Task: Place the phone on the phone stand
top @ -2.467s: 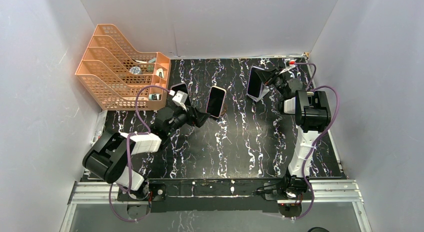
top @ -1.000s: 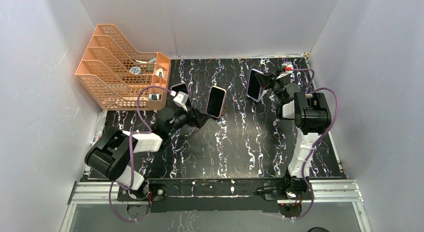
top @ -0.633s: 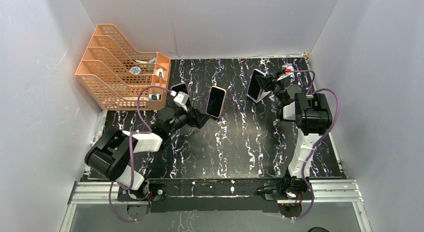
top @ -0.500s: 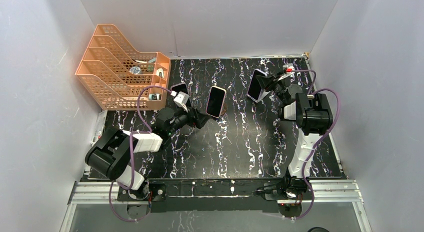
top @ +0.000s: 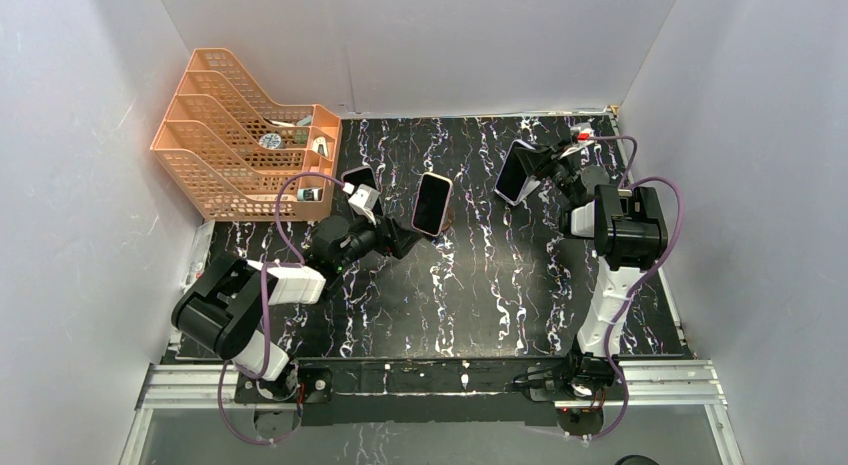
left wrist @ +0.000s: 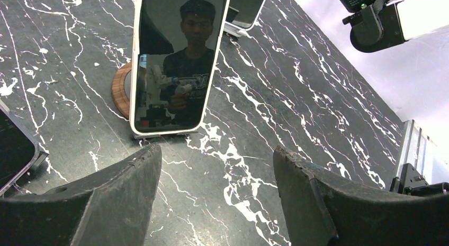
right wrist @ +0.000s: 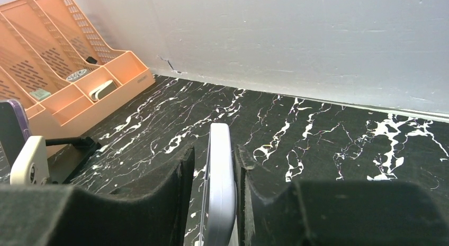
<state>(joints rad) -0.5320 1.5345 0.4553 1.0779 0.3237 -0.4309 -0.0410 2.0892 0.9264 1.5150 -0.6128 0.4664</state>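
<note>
Your right pincer (right wrist: 214,156) has its two fingers on either side of the pale-cased phone (right wrist: 219,198), and a thin dark gap shows on each side, so the jaws stand narrowly parted and just off the case rather than clamped on it; that phone stands on edge and tilted, well to the right of the orange rack (top: 235,135) and close to the back wall; its lower edge meets a pale stand (left wrist: 233,29), though you cannot tell from these views how firmly it is seated there. Your left pincer (left wrist: 216,156) is spread wide and holds nothing; it hovers low over the marbled tabletop (top: 480,285), off the rack's near right corner, with both fingers pointing at the middle phone (left wrist: 177,61); that one leans back, screen towards the wrist camera, on a round wooden base (left wrist: 122,90), apart from your fingers and between the rack and the pale-cased phone. A third phone (top: 358,176) stands just beside the rack's right end; the rack's front compartments hold a few small items, too small to name.
</note>
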